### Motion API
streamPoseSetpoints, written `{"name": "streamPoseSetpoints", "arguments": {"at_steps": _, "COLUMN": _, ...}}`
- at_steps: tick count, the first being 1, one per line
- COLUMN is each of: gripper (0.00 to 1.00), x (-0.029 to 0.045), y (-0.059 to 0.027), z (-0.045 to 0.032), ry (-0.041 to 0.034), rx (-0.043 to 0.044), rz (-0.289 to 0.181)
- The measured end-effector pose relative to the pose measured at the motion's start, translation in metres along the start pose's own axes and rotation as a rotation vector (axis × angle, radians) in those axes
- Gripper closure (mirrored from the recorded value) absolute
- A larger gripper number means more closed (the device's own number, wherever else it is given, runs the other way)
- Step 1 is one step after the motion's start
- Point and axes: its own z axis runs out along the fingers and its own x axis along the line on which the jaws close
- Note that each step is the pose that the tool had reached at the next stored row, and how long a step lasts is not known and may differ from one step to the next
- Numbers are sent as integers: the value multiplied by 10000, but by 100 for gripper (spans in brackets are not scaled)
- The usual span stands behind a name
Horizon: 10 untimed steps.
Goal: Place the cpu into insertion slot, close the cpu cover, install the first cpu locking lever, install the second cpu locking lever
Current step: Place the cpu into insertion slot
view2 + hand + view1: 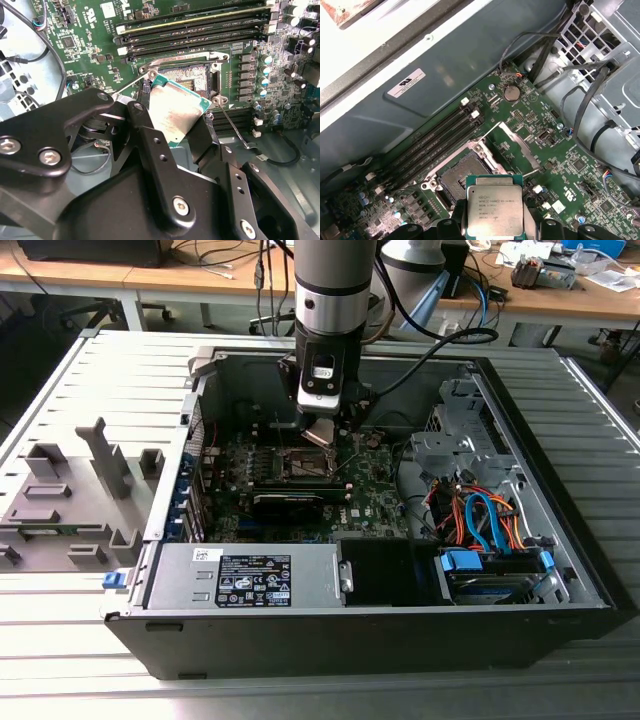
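One chip in play: the cpu (172, 107) is pinched by two opposite edges in the gripper (175, 125). Jaws are closed down to chip width, with nothing else in them. It hangs over the motherboard (375, 490) inside the open case (400, 640) and is not seated.

The insertion slot (192, 80) sits mid-board, with the memory slots (435, 142) between it and the board edge along the case wall. Its recess is bare.

Key relation: in the first wrist view the cpu (495, 207) covers only the nearest corner of the insertion slot (462, 177). The rest of the recess lies off toward the memory slots. My read is that the chip is offset sideways, not centred over the recess.

In the exterior and second wrist views the chip face looks tilted against the board, not parallel to it.

The cpu cover (517, 145) stands open at one side of the recess. One locking lever (234, 125) is unlatched and angles out away from the socket.
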Motion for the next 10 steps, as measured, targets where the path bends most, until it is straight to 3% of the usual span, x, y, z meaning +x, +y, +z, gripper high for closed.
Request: {"name": "streamPoseSetpoints", "arguments": {"at_steps": 10, "gripper": 46, "x": 0, "y": 0, "z": 0, "ry": -6, "rx": -1, "rz": 70}}
